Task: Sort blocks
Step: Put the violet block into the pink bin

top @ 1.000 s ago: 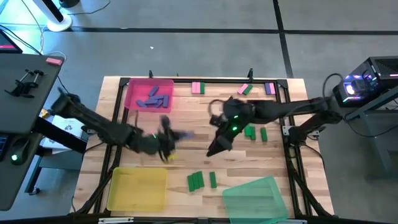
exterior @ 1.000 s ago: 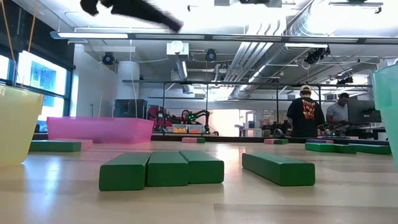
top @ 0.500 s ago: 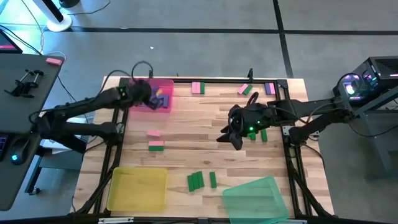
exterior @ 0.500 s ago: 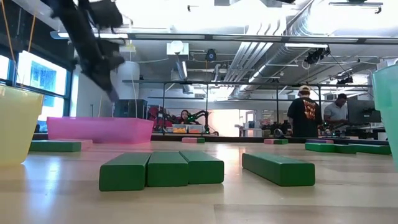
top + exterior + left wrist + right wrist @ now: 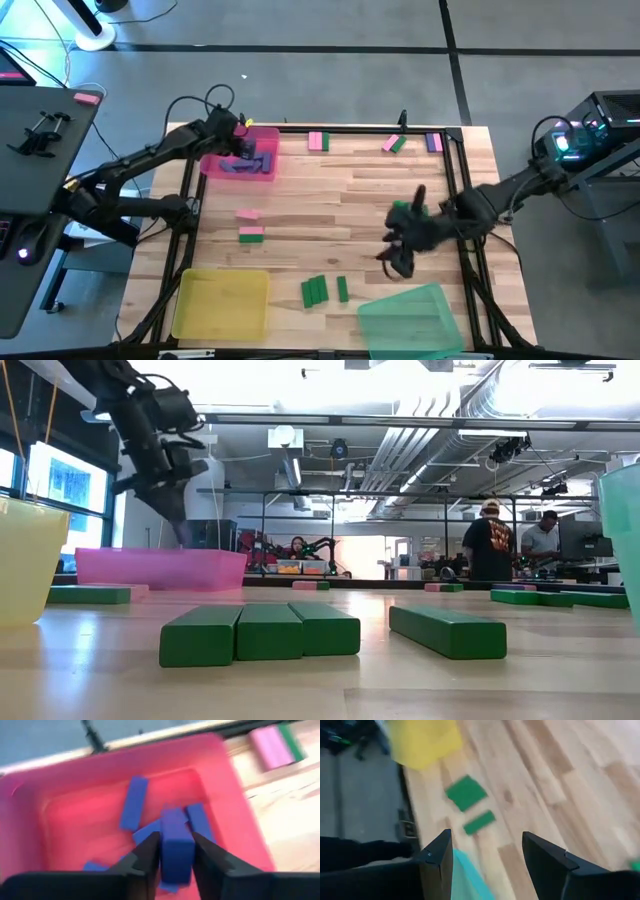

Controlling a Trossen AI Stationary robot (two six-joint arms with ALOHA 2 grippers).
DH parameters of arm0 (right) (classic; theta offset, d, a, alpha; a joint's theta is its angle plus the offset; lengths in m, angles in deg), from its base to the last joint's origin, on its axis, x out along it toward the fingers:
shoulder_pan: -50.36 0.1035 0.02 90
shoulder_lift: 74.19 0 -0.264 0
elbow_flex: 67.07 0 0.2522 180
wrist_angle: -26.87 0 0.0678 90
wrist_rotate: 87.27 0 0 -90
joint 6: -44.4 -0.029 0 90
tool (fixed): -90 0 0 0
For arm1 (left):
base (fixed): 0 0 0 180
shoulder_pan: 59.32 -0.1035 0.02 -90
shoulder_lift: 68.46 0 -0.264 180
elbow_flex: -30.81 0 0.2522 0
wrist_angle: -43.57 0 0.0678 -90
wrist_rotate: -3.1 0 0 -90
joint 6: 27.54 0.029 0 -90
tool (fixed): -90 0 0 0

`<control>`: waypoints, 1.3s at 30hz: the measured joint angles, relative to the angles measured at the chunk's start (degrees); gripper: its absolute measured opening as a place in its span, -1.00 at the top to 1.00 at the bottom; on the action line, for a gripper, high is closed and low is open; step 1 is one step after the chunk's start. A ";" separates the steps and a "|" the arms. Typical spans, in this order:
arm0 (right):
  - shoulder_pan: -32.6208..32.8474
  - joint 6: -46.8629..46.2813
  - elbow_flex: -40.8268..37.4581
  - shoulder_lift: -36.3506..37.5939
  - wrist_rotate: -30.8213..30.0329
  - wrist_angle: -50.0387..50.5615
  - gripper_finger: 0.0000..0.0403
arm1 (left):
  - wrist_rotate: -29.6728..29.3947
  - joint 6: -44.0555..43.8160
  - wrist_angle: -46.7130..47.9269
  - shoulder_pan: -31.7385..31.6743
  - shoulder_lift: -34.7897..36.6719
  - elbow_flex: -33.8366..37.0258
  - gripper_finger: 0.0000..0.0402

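Observation:
My left gripper (image 5: pixel 176 842) hangs over the pink tray (image 5: pixel 214 162) at the table's far left, opening to let go of a purple-blue block (image 5: pixel 176 827). Several more purple-blue blocks (image 5: pixel 134 802) lie on the tray's floor. In the low view this gripper (image 5: pixel 182 528) slants down above the tray's wall (image 5: pixel 160 568). My right gripper (image 5: pixel 400 262) is open above the table's near right part, beside the green tray (image 5: pixel 410 318), with nothing between its fingers (image 5: pixel 436 855). Green blocks (image 5: pixel 315 290) lie flat near the front edge. My left gripper is letting go of the purple-blue block between its two fingers. The fingers slant down from the table's left side and run along the block. The block is clear above the blocks in the tray.
A yellow tray (image 5: pixel 220 303) stands at the near left. A pink block (image 5: pixel 248 213) and a green block (image 5: pixel 251 234) lie left of centre. More blocks (image 5: pixel 318 141) lie along the far edge. Green blocks (image 5: pixel 402 209) lie beside my right arm.
My left gripper has swung from the table's middle to the far left, rolling as it went, and now stands over the pink tray, letting go of the purple-blue block. My right gripper has gone from the middle toward the near right, toward the green tray, and stays open.

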 joint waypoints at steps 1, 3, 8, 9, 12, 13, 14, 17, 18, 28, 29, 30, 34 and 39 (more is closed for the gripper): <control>1.42 -1.44 -0.01 0.00 -2.38 1.55 0.13 | 0.00 0.13 -0.55 0.39 0.34 0.00 0.46; 3.78 -4.71 -0.01 0.00 -7.24 4.58 0.13 | 0.02 -0.76 -1.17 0.94 0.72 0.00 0.34; 6.58 -12.49 -0.11 0.00 -15.31 11.49 0.13 | 2.03 -6.84 -4.19 2.23 1.01 -0.27 0.09; 6.36 -12.31 -0.39 0.00 -16.24 11.30 0.13 | 3.51 -8.03 -5.51 2.47 1.01 -0.53 0.05; 2.78 -10.36 -2.43 0.00 -18.00 8.00 0.13 | 8.92 -10.77 -13.06 3.67 1.05 -0.85 -0.03; 0.61 -8.58 -3.51 0.02 -17.62 5.65 0.13 | 10.90 -11.42 -16.52 4.14 1.03 -0.85 -0.04; -1.94 -6.39 -4.72 0.03 -16.48 2.78 0.13 | 12.68 -12.06 -20.56 4.61 1.01 -0.85 -0.05; -11.52 1.41 -9.20 0.04 -9.59 -10.29 0.13 | 17.04 -12.32 -36.27 6.13 0.68 -0.85 -0.06; -15.13 3.59 -10.74 0.04 -6.98 -14.91 0.13 | 18.15 -12.69 -41.26 6.40 0.53 -0.85 -0.06; -54.81 11.12 -14.50 0.30 -0.93 -16.32 0.13 | 27.96 -16.10 -63.99 -2.53 -2.75 -1.57 -0.06; -58.11 10.44 -14.50 0.57 -0.90 -15.28 0.13 | 30.23 -16.79 -63.90 -4.43 -4.28 -2.36 -0.06; -61.03 9.68 -14.50 0.90 -0.92 -14.30 0.13 | 32.58 -17.62 -63.82 -6.13 -6.31 -3.60 -0.06; -70.35 5.93 -14.50 1.95 -4.73 -9.95 0.13 | 43.13 -22.05 -65.77 -10.22 -16.14 -10.36 -0.06; -76.68 -1.39 -14.50 1.30 -9.84 -4.50 0.13 | 52.63 -28.43 -71.74 -9.62 -26.34 -18.74 -0.06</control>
